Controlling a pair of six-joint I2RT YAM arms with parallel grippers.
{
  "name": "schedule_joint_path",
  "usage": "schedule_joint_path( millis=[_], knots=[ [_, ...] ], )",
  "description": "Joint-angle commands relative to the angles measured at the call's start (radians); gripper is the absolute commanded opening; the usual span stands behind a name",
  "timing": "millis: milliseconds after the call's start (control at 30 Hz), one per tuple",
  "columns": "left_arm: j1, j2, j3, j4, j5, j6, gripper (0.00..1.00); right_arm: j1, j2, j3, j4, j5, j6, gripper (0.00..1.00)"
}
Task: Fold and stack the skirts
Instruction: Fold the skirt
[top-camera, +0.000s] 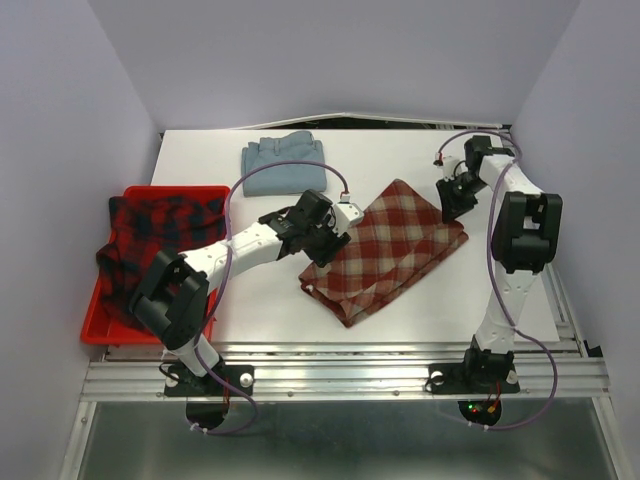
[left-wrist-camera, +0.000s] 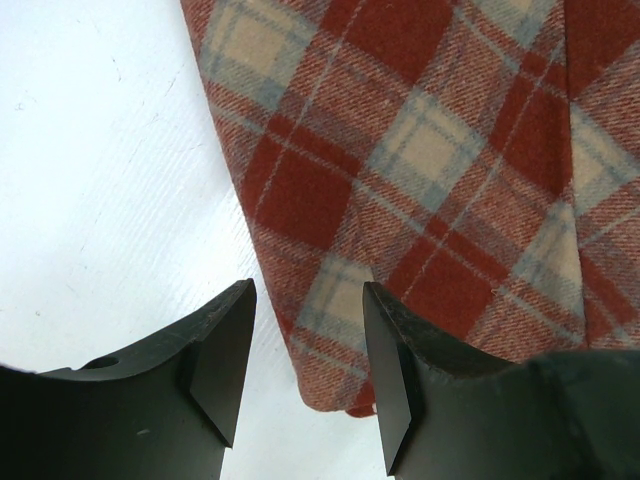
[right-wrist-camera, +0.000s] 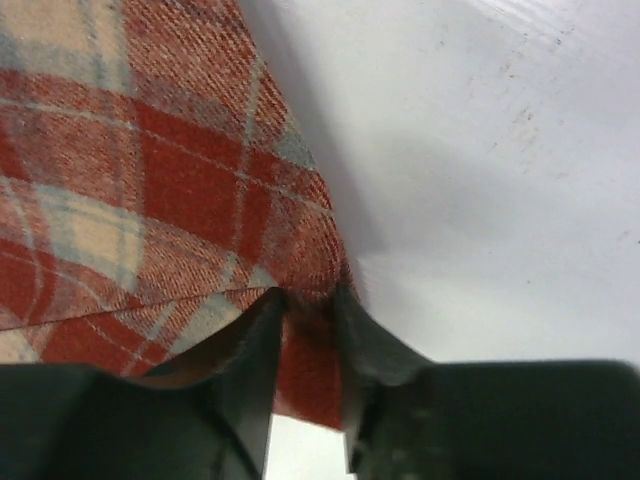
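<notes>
Brick-red and cream twill, soft and thick: the check skirt (top-camera: 385, 250) lies doubled over at the middle of the white table (top-camera: 250, 310), a diagonal slab running from near left to far right. The right gripper (right-wrist-camera: 310, 345) has its fingers drawn close on the skirt's far right corner, a tongue of cloth between them. That close view is blurred, so how firm the pinch is remains uncertain. The left gripper (left-wrist-camera: 305, 370) hangs at the skirt's left edge with fingers about half apart, one over bare table and one over cloth, holding nothing.

The fabric looks thick but limp and slightly fuzzy, likely to sag and drag rather than slide. Its layers could part if only the top one is caught. The sound hold is at the corners and along the edge, both layers together, one gripper at each end.

The light blue skirt (top-camera: 281, 165) sits folded at the far side, near the check skirt's far left corner, a likely base for the stack. The plaid skirt (top-camera: 150, 235) is heaped in the red tray (top-camera: 95, 325) at the left, well apart. Chiefly in the way is the left arm (top-camera: 240, 245) itself, stretched across the table between tray and check skirt.
</notes>
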Motion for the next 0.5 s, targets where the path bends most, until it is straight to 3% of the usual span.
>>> schedule_joint_path(
  millis=[0,33,167,233,467],
  knots=[
    [-0.001,-0.001,0.017,0.003,0.013,-0.010,0.58,-0.005,-0.010,0.054,-0.036,-0.009,-0.005,0.25],
    [-0.001,-0.003,0.014,0.003,0.011,-0.009,0.58,-0.005,-0.030,0.047,-0.035,-0.006,-0.008,0.19],
    [-0.001,-0.007,0.003,0.006,0.010,-0.009,0.59,-0.005,-0.079,0.026,-0.038,0.012,-0.028,0.12],
    [-0.001,-0.007,0.001,0.004,0.008,-0.009,0.58,-0.005,-0.117,0.006,-0.036,0.026,-0.037,0.02],
    [-0.001,-0.021,0.003,-0.005,0.008,-0.003,0.58,-0.005,-0.196,-0.143,0.031,0.118,-0.124,0.01]
  ],
)
